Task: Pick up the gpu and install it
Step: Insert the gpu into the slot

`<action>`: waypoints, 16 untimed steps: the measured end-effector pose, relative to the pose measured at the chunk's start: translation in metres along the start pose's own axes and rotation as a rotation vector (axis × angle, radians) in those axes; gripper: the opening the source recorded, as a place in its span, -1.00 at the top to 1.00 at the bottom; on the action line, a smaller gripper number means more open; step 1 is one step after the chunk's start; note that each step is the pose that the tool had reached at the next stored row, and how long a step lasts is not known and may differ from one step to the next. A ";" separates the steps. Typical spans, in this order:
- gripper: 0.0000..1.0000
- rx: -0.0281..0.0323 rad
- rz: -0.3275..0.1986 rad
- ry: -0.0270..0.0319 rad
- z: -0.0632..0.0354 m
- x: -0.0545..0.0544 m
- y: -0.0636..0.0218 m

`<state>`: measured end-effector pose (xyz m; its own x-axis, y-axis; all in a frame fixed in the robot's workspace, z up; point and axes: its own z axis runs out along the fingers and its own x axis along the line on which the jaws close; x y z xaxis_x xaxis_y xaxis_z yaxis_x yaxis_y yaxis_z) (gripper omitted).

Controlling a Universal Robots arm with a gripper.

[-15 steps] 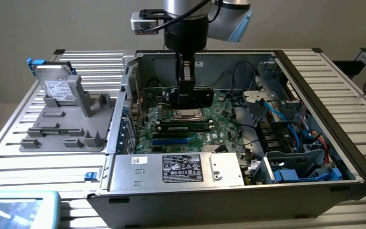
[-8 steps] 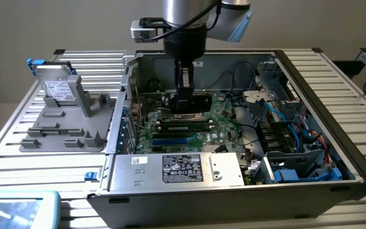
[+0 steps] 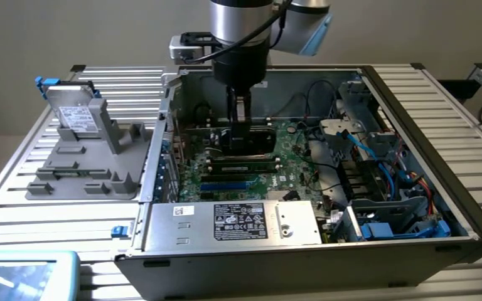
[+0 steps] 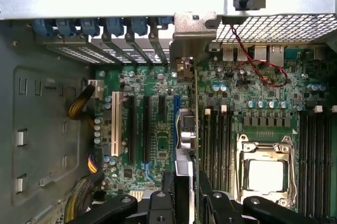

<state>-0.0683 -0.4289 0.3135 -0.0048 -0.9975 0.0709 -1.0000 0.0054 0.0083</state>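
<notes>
My gripper (image 3: 243,125) reaches straight down into the open computer case (image 3: 467,213) and is shut on the gpu (image 3: 253,143), a black card held on edge just above the motherboard (image 3: 295,160). In the wrist view the gpu (image 4: 195,108) appears edge-on as a thin line running from between my fingers (image 4: 169,195) to its silver end bracket (image 4: 192,32), which sits at the case's rear slot openings. The card hangs beside the blue expansion slot (image 4: 176,109), between the black slots (image 4: 141,129) and the memory slots (image 4: 221,140). Whether the card touches a slot cannot be told.
A silver hard drive (image 3: 78,116) with blue tabs leans on a grey fixture tray (image 3: 86,169) at the exterior view's left. The power supply (image 3: 233,222) fills the case's near edge. Drive bays and blue and black cables (image 3: 375,188) crowd the right side. The CPU socket (image 4: 266,174) lies beside the card.
</notes>
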 end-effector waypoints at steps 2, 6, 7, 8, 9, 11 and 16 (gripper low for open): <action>0.44 -0.0001 0.001 0.0000 0.0036 0.000 0.0008; 0.44 -0.0002 0.003 0.0000 0.0109 -0.001 0.0022; 0.44 -0.0002 0.003 0.0000 0.0127 -0.001 0.0024; 0.44 -0.0002 0.004 0.0000 0.0145 -0.001 0.0025; 0.44 -0.0002 0.004 0.0000 0.0164 -0.001 0.0026; 0.44 -0.0006 0.004 0.0000 0.0202 0.001 0.0029; 0.44 -0.0011 0.004 0.0000 0.0294 0.004 0.0050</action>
<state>-0.0736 -0.4347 0.2845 -0.0088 -0.9974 0.0710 -0.9999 0.0095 0.0091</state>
